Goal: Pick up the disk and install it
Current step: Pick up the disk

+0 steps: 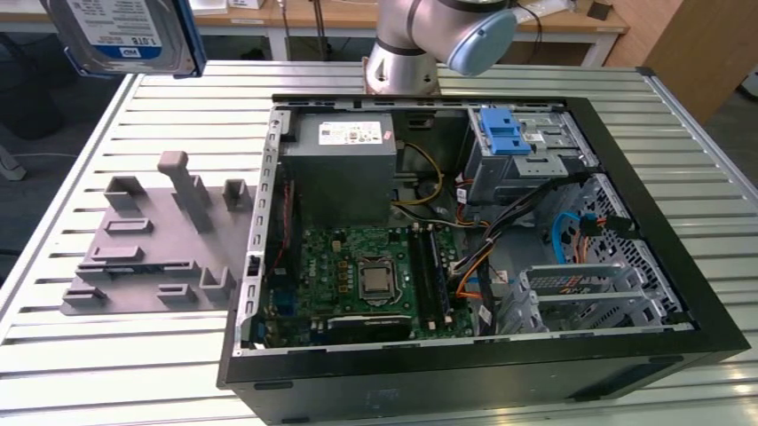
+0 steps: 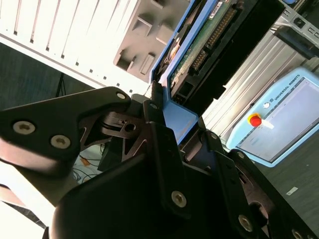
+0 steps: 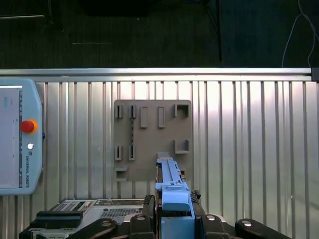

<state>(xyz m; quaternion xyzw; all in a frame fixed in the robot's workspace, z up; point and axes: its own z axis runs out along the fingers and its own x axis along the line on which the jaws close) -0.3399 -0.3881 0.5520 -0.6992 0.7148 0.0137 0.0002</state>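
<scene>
While my black fingers (image 2: 162, 144) clamp the stiff, fragile silver metal disk (image 1: 124, 35) by its blue rails (image 3: 173, 199), it seems secure.

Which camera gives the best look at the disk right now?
The exterior view: the disk faces that camera with its label, at the exterior view's left. The first wrist view has the disk edge-on, along a blue rail. The second wrist view shows its circuit-board side and connector at a slant.
</scene>
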